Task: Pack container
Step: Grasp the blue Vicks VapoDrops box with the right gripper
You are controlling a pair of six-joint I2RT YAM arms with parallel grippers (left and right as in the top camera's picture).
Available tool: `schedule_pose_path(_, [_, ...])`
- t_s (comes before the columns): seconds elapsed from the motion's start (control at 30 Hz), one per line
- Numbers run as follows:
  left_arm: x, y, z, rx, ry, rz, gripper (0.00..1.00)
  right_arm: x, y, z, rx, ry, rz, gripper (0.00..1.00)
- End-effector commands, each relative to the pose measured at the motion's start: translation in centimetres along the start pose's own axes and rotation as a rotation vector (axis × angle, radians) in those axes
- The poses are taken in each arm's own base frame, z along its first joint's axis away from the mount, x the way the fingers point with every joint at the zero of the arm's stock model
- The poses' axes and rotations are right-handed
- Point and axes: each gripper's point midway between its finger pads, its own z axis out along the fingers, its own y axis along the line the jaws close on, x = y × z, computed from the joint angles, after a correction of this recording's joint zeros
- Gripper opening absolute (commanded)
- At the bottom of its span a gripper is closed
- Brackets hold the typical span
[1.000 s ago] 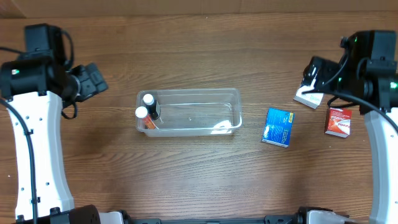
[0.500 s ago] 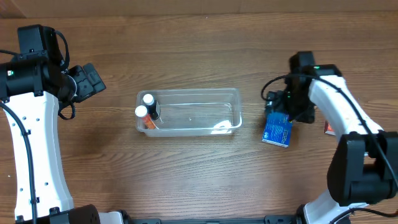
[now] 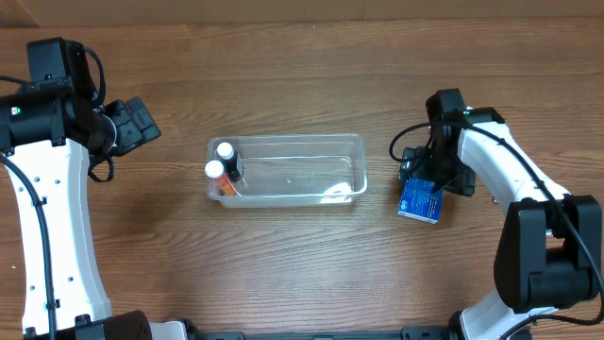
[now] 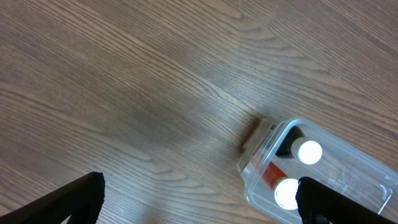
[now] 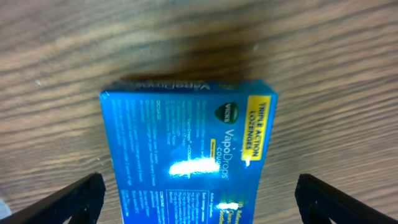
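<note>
The clear plastic container point(image 3: 293, 179) lies mid-table with two white-capped bottles point(image 3: 220, 162) at its left end; its corner also shows in the left wrist view point(image 4: 292, 180). A blue VapoDrops box point(image 3: 420, 199) lies flat to its right. My right gripper point(image 3: 429, 175) is open just above the box, its fingers straddling the box point(image 5: 189, 152) without touching. My left gripper point(image 3: 142, 121) is open and empty, left of the container and above the bare wood point(image 4: 199, 205).
The right arm hides the table area at the far right, where other small boxes lay earlier. Bare wood lies between the container and the blue box and all round the left gripper.
My right arm swung in from the far right edge and came down over the blue box. The left arm barely moved. The container and bottles stayed put.
</note>
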Motion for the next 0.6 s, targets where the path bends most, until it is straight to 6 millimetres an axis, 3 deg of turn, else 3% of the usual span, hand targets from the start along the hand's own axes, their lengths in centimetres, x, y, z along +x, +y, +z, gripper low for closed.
schedule_pose_path(0.0, [-0.27, -0.09, -0.92, 0.015, -0.027, 0.021, 1.0, 1.17, 0.2, 1.58, -0.024, 0.028, 0.016, 1.0])
schedule_pose_path(0.2, [-0.27, -0.09, -0.92, 0.015, -0.027, 0.021, 1.0, 0.8, 0.37, 2.19, -0.035, 0.003, 0.017, 1.0])
schedule_pose_path(0.37, [-0.2, -0.07, -0.92, 0.014, -0.025, 0.029, 1.0, 0.84, 0.36, 2.19, -0.034, 0.004, 0.017, 0.81])
schedule_pose_path(0.57, [-0.19, -0.06, -0.92, 0.014, -0.024, 0.029, 1.0, 1.0, 0.29, 2.19, -0.031, 0.011, 0.017, 0.79])
